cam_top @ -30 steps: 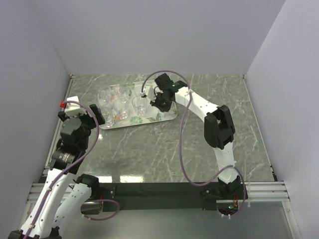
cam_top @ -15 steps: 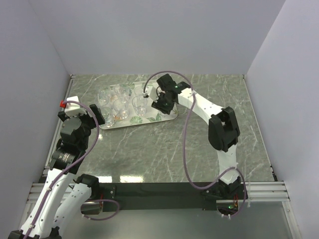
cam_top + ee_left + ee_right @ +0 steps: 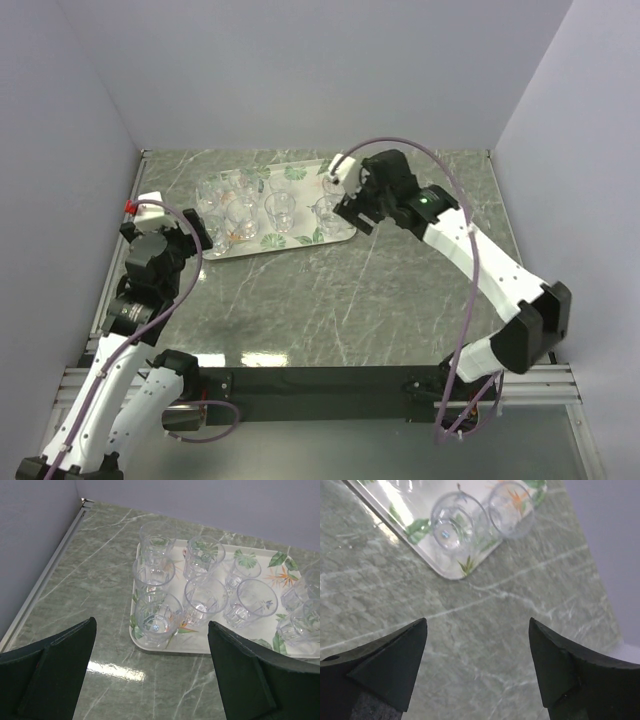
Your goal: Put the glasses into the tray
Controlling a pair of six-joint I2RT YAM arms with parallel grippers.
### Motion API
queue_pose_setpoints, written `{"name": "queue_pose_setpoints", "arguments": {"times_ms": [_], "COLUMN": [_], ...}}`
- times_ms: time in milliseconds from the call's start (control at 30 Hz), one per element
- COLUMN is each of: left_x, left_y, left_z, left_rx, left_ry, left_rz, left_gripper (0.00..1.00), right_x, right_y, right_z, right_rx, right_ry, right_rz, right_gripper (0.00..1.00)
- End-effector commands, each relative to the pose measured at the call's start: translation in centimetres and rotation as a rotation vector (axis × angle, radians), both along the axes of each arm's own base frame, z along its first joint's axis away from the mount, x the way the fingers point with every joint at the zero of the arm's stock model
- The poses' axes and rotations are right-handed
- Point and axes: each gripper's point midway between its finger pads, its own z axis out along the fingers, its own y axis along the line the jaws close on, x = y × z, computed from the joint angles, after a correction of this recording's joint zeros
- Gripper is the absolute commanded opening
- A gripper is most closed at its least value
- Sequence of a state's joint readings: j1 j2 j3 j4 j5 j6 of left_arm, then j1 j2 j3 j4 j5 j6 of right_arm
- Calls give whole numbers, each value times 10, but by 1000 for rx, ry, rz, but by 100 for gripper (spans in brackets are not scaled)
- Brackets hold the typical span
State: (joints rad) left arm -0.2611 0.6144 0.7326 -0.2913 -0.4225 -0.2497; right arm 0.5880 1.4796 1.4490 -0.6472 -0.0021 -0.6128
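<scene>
Left arm (image 3: pixel 130 300): it is white and black. It stands at the near left of the bench (image 3: pixel 400 290), close to the left wall.
Left fingers (image 3: pixel 60 665): they are spread wide apart. There is nothing between them. They hang above the green stone bench, near the left end of the tray and not touching it.
Glasses (image 3: pixel 202 597): they are small and clear, and all the ones we can see stand on the tray. They stand the right way up, with their round rims on top. Most are packed close together at the left end, some touching. A few more stand toward the right end.
Tray (image 3: pixel 170 651): it is white with green leaves and orange flowers on it. It lies flat on the bench at the far side, a bit left of the middle. It sits a little crooked to the bench edge.
Two glasses at the right end (image 3: pixel 452 530): they stand side by side by the tray's right corner.
Right fingers (image 3: pixel 390 660): they are spread wide too, and they grip nothing. They hang above bare bench just past the tray's right corner.
Right arm (image 3: pixel 480 270): it reaches from the near right, across the bench, up to the tray's right end.
</scene>
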Motion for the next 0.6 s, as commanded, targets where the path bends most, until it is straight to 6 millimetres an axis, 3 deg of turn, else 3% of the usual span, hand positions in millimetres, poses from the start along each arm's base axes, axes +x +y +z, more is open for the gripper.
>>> {"name": "queue_pose_setpoints", "arguments": {"times_ms": [0, 200, 233, 267, 333, 367, 433, 567], "left_x": [7, 12, 13, 13, 14, 13, 13, 13], "left_y": [-2, -10, -11, -12, -16, -18, -23, -36], "left_z": [1, -4, -4, -4, -3, -5, -4, -5], "left_rx": [-6, -9, -9, -10, -13, -12, -25, -63], "left_ry": [-11, 16, 28, 35, 49, 66, 77, 97], "left_rz": [-8, -38, -46, -50, -69, -79, -104, -162], "left_gripper": [99, 99, 99, 99, 100, 99, 99, 99], "right_x": [3, -15, -19, -25, -30, -37, -40, -51], "right_y": [-36, -103, -113, -123, -135, -143, -160, -183], "right_z": [32, 55, 42, 53, 40, 47, 37, 39], "right_rx": [131, 340, 332, 360, 378, 402, 420, 489], "right_ry": [-88, -139, -132, -186, -209, -251, -269, -299], "right_rz": [-168, -402, -445, -467, -511, -531, -593, -686], "right_gripper": [90, 95, 96, 96, 98, 98, 98, 98]}}
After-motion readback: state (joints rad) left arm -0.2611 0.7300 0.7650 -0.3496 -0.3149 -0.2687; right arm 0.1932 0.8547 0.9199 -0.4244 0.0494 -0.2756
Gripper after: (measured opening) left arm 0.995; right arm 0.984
